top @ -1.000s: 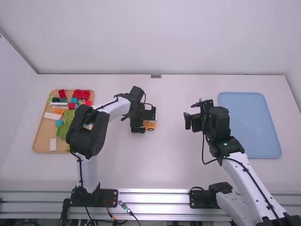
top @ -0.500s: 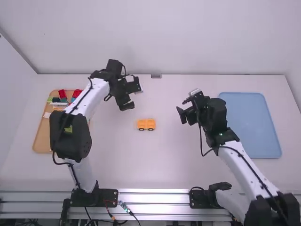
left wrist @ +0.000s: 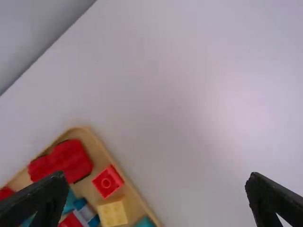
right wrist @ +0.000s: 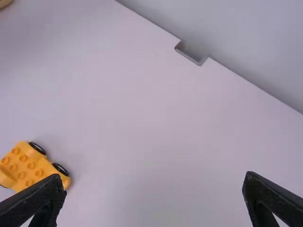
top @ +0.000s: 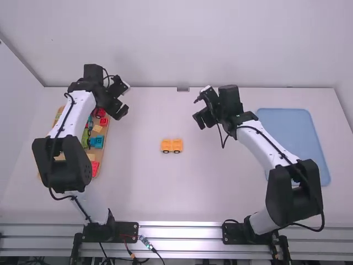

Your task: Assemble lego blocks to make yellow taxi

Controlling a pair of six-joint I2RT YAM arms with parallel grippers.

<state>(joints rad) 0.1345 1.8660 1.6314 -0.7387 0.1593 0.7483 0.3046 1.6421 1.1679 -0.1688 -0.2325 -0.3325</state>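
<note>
Yellow car base (top: 171, 146) sits studs up, mid-desk (top: 165, 193), apart from both pincers. Left pincer (top: 122, 99) wide, empty, near wooden tray (left wrist: 98, 153) of mixed blocks. Right pincer (top: 199, 106) also wide, empty, above desk.

This looks like a robotics lab: a left arm (top: 62, 163) and a right arm (top: 262, 146), metal rails (top: 179, 241), trailing cables (top: 146, 242), a white table (top: 165, 187), plain pale walls (top: 165, 44).
</note>
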